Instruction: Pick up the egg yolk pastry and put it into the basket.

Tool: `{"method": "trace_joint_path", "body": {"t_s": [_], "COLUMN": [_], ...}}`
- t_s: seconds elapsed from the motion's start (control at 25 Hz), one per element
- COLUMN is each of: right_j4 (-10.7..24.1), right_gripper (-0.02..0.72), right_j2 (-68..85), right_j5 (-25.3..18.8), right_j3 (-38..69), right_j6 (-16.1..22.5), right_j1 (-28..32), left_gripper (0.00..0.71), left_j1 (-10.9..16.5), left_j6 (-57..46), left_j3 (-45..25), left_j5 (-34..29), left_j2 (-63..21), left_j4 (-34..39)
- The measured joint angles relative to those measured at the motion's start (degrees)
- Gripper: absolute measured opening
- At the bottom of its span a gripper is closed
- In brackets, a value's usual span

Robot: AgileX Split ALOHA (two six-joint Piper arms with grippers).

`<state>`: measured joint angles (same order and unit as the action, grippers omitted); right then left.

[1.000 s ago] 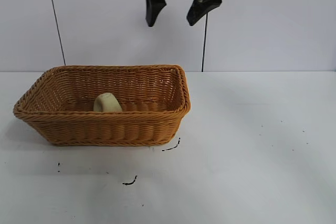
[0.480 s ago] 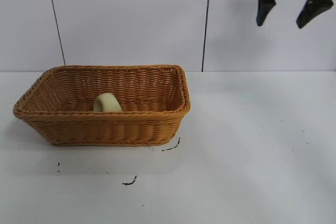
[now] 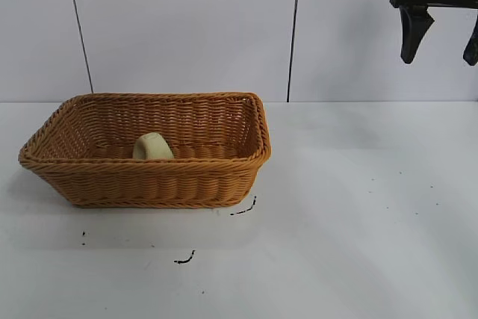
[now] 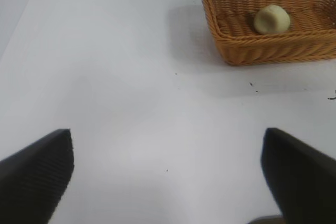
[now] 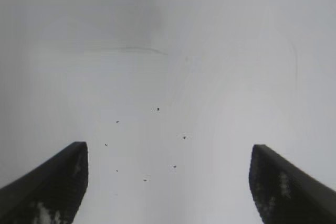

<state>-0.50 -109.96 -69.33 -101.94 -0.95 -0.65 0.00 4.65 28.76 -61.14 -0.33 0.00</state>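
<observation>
Since a second ago, when I hung above the basket's far rim, I have swung away and now hang high over bare table at the exterior view's right edge, well apart from the basket. As the right gripper (image 3: 442, 35) I am spread wide and hold nothing; one fingertip (image 3: 411, 36) shows whole there, while the other is cut off by the frame edge.

Largest below me is the white table (image 3: 351, 214), marked with a few dark scuffs and specks. No brand, label or writing can be read anywhere.

Far off to my side sits the basket (image 3: 149, 184), orange-brown wicker with a braided rim, unmoved. My own wrist camera shows none of it, only pale table with specks between my two dark fingers (image 5: 50, 187).

Inside the basket lies the egg yolk pastry (image 3: 152, 146), a pale cream dome on the basket floor, its lower part hidden behind the near wall.

My partner, the left gripper (image 4: 168, 177), also stands spread and empty over bare table, the basket (image 4: 273, 45) and pastry (image 4: 272, 19) well beyond its tips.
</observation>
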Motion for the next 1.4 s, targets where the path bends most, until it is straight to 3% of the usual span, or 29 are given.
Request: {"method": "trace_joint_path", "body": {"t_s": [0.68,1.04,1.4], "right_j4": [-2.9,-2.9,-2.9], "right_gripper": [0.603,0.603,0.603], "right_j2": [50.5,81.0,103.3], "right_j5": [0.0,10.2,10.5], "right_j3": [44.0,67.9,73.6], "right_j6": [-2.3,-2.4,-2.4], "right_j1": [0.0,-0.1,-0.1], "left_gripper": [0.697,0.697,0.697], "left_j1": [0.0,0.0,0.0], "left_j6": [0.0,0.0,0.0], "left_j3": [0.0,0.0,0.0], "left_j5": [0.0,0.0,0.0], "left_j2": [0.0,0.0,0.0], "left_j4": [0.0,0.0,0.0]}}
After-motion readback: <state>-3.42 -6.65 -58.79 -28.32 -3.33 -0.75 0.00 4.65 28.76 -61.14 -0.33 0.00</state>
